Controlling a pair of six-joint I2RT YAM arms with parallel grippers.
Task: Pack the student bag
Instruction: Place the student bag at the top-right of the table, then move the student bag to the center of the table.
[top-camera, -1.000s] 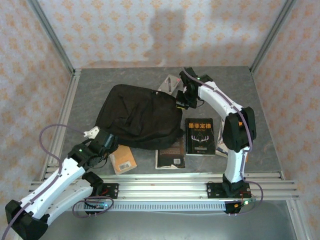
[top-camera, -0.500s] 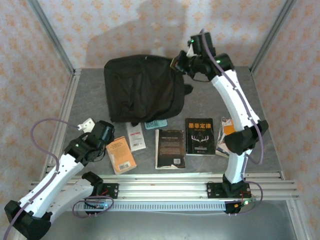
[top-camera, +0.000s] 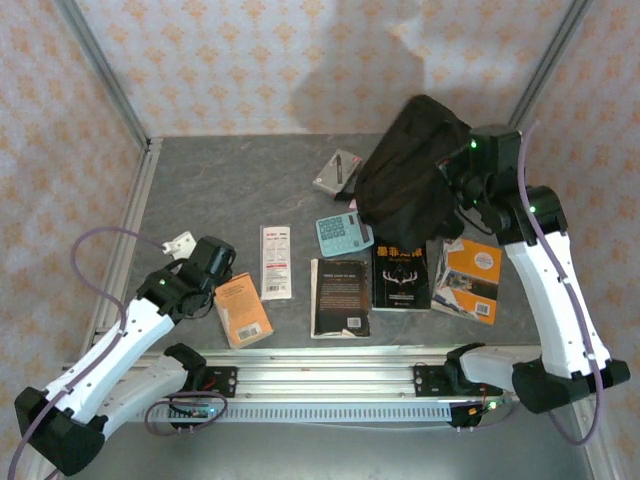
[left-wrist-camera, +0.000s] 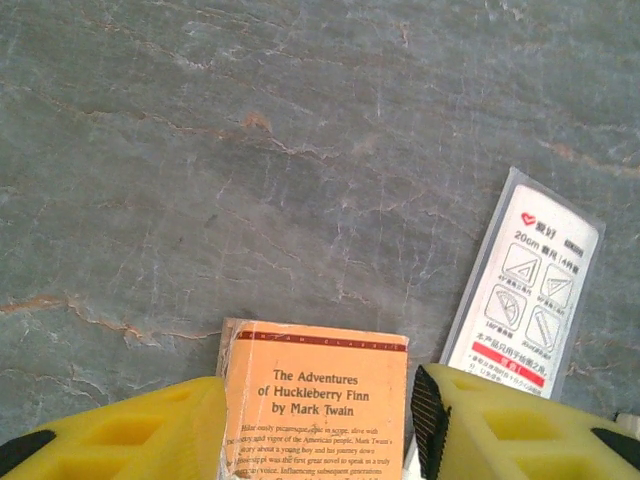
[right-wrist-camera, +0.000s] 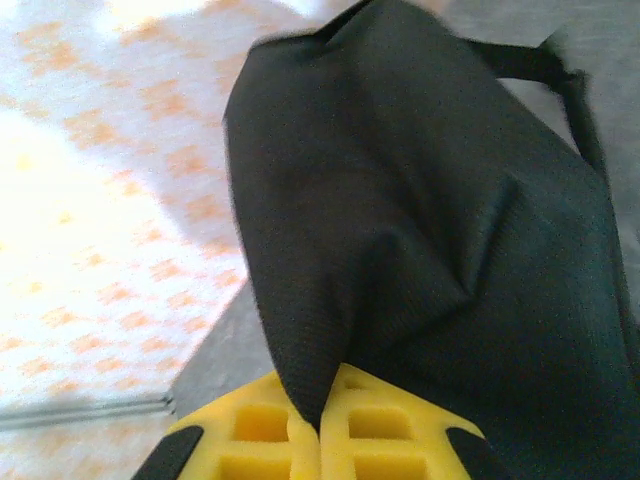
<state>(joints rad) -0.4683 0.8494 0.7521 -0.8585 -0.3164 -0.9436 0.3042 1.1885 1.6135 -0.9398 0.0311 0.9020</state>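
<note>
The student bag (top-camera: 410, 170), a big black soft backpack, hangs bunched up at the back right, lifted off the table. My right gripper (right-wrist-camera: 322, 410) is shut on a fold of its fabric (right-wrist-camera: 420, 230), pinched between the yellow fingers. An orange paperback, Huckleberry Finn (top-camera: 243, 310), lies flat at the front left. My left gripper (left-wrist-camera: 318, 400) stands open low over it. One yellow finger sits on each side of the cover (left-wrist-camera: 320, 370), the left finger at its edge and the right one slightly apart.
A white ruler packet (top-camera: 275, 262) lies right of the paperback, then a blue calculator (top-camera: 343, 234). Two black books (top-camera: 340, 297) (top-camera: 400, 275) and an orange-covered book (top-camera: 468, 278) lie along the front. A grey case (top-camera: 338, 172) sits at the back.
My right arm swung the bag from the left-middle to the back, then to the right, lifting it and uncovering the packet and calculator. The left gripper's jaws widened a little over the paperback.
</note>
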